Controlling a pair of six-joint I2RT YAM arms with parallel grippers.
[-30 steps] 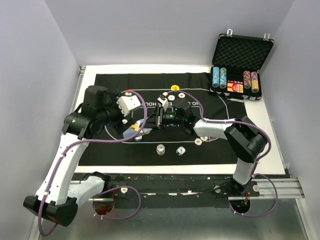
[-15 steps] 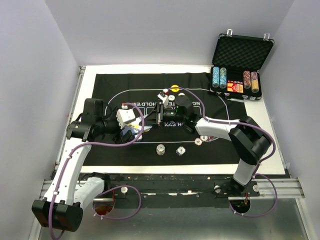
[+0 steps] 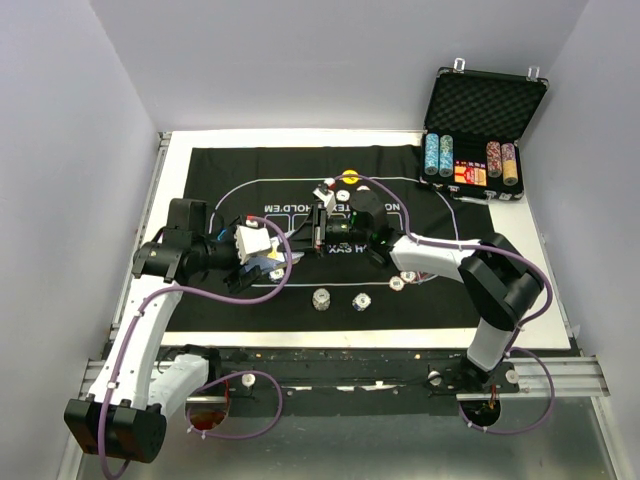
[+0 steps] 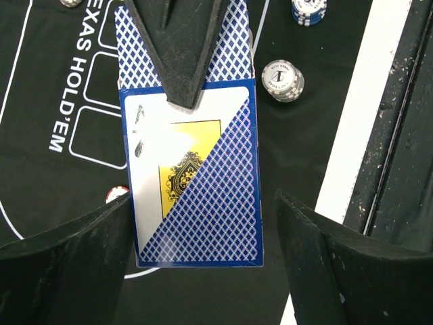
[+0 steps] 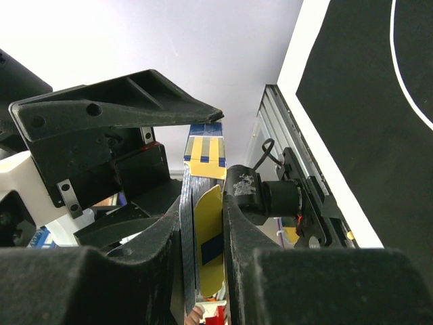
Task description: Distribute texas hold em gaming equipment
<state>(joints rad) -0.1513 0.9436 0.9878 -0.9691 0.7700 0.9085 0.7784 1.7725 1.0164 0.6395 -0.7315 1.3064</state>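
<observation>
My right gripper (image 5: 205, 203) is shut on the blue-patterned deck box (image 5: 203, 230), whose yellow flap shows between the fingers. In the left wrist view the box (image 4: 193, 176) hangs over the black mat, pinched from above by a right finger (image 4: 177, 47). Its lower end lies between the jaws of my left gripper (image 4: 203, 223), which is open and not touching it. From above, the left gripper (image 3: 268, 262) and right gripper (image 3: 316, 232) meet over the mat's left centre. Speckled chip stacks (image 4: 283, 80) stand on the mat near its front.
More chip stacks (image 3: 321, 299) (image 3: 361, 300) (image 3: 397, 283) stand on the mat's near half. A yellow button disc (image 3: 349, 176) and white discs (image 3: 343, 196) lie at the far centre. An open black case (image 3: 485, 130) with chip rows stands at the back right.
My left arm has dropped and moved slightly toward the front, bringing its open jaws around the end of the box. The right gripper, with the box, has stayed in place.
</observation>
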